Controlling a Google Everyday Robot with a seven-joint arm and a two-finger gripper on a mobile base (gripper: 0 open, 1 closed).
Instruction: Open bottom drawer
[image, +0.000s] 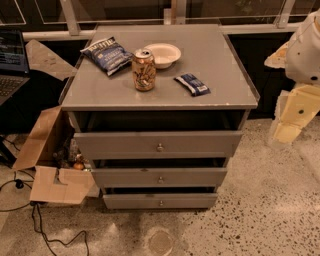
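Note:
The grey cabinet (160, 97) has three drawers stacked at its front. The bottom drawer (135, 201) is the lowest and slimmest front, just above the floor, with a small round metal knob (161, 203) at its middle. A dark gap shows above its front. My arm comes in at the right edge, and my gripper (291, 121) hangs to the right of the cabinet at a height above the cabinet top. It is well apart from the bottom drawer and holds nothing that I can see.
On the cabinet top are a chip bag (107, 54), a can (144, 70), a white bowl (163, 54) and a small blue packet (192, 84). An open cardboard box (47, 165) and cables (40, 227) lie on the floor at the left. A laptop (11, 62) is at the far left.

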